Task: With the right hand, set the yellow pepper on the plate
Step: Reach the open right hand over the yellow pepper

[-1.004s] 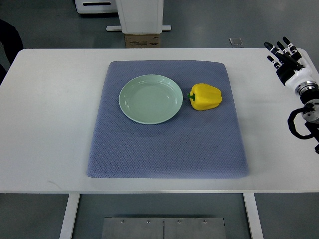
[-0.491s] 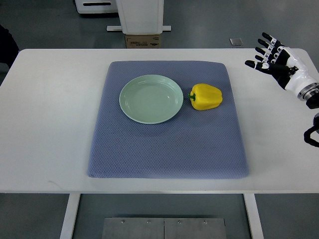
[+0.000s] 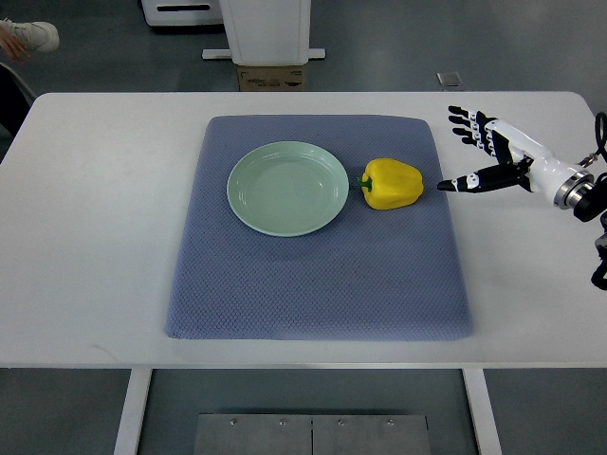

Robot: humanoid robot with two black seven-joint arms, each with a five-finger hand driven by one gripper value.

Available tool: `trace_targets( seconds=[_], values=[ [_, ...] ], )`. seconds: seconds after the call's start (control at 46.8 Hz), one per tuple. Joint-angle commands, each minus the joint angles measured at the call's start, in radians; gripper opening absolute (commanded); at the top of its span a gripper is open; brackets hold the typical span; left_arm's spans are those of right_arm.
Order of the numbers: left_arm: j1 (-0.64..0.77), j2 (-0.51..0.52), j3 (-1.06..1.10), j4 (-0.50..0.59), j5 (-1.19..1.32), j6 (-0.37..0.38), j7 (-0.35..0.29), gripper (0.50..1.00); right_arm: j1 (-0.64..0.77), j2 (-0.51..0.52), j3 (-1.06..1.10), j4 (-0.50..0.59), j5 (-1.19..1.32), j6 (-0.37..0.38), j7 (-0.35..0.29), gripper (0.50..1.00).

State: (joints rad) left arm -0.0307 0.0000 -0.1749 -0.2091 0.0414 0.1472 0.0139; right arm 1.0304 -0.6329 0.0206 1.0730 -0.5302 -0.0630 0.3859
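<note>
Reaching from the table's right edge, the right hand (image 3: pixel 484 152) spreads its fingers wide, empty, near the yellow pepper (image 3: pixel 391 184) lying just beside the plate (image 3: pixel 287 188), apparently readying a grasp.

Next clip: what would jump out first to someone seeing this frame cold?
The yellow pepper stands out most, lying on the blue-grey mat just right of the pale green plate, which holds nothing. Next is the right hand, black and white, reaching in from the right edge with fingers spread, close to the pepper but not touching it.
</note>
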Motion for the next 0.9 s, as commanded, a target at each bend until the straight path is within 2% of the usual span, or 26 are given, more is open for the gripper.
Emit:
trace_targets(
  seconds=[0.0,0.15,0.235,0.556,0.769,0.876],
  values=[
    [0.000,0.000,0.000,-0.001,0.000,0.002,0.000,1.000,0.077,0.009,-0.117,-0.001,-0.001,-0.043,0.002,0.998],
    [0.000,0.000,0.000,0.000,0.000,0.002,0.000,1.000,0.198,0.070,-0.323,-0.005,-0.001,-0.142,0.002,0.995],
    [0.000,0.000,0.000,-0.001,0.000,0.000,0.000,1.000,0.243,0.097,-0.404,-0.007,-0.001,-0.175,0.001,0.993],
    [0.000,0.000,0.000,-0.001,0.000,0.000,0.000,1.000,0.258,0.177,-0.438,-0.039,-0.002,-0.181,-0.010,0.993],
    [0.000,0.000,0.000,0.000,0.000,0.000,0.000,1.000,0.283,0.249,-0.516,-0.096,0.001,-0.185,-0.024,0.956],
    [0.002,0.000,0.000,0.000,0.000,0.000,0.000,1.000,0.286,0.278,-0.524,-0.130,0.002,-0.187,-0.027,0.954]
  ],
)
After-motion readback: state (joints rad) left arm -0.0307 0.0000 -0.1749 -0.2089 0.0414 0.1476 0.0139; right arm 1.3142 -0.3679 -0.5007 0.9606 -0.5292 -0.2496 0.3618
